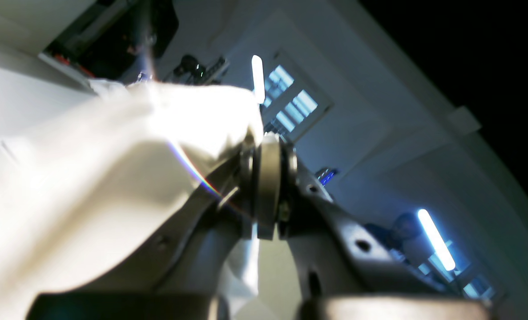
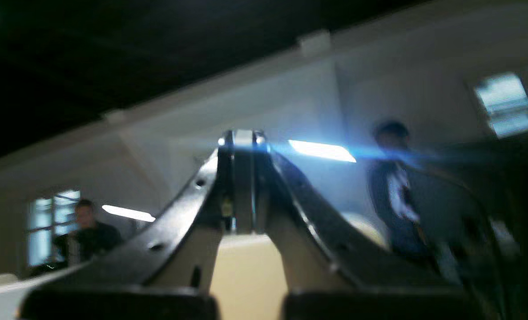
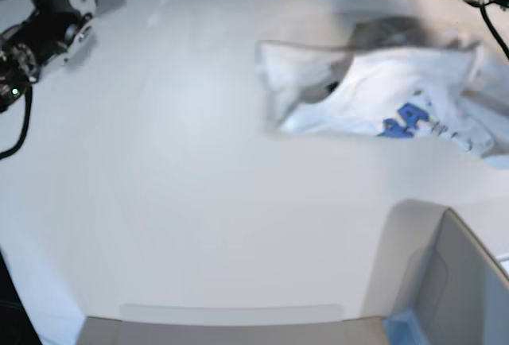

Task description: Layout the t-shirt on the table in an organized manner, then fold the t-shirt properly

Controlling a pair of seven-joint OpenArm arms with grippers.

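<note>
**One arm holds the shirt aloft, the other stands by empty**

From my remote station I see my left gripper (image 1: 264, 186) clamped on a fold of the t-shirt (image 3: 398, 98); in the left wrist view white cloth bunches against the pinched fingertips and trails away to one side of them. In the base view the garment is a crumpled, blurred mass stretching away from that arm over the table (image 3: 199, 202), its blue printed letters showing, part of it apparently lifted. My right gripper (image 2: 241, 178) has its jaws pressed together on nothing, pointing out into the room, well apart from the cloth.

I judge the shirt light, limp and soft: it will sag, swing and fold on itself, and thin fabric could slip from a shallow pinch. To spread it flat I would want the free gripper on a second point of the same edge, a shoulder or hem corner, though I cannot tell from here which edge the held fold belongs to.
</note>
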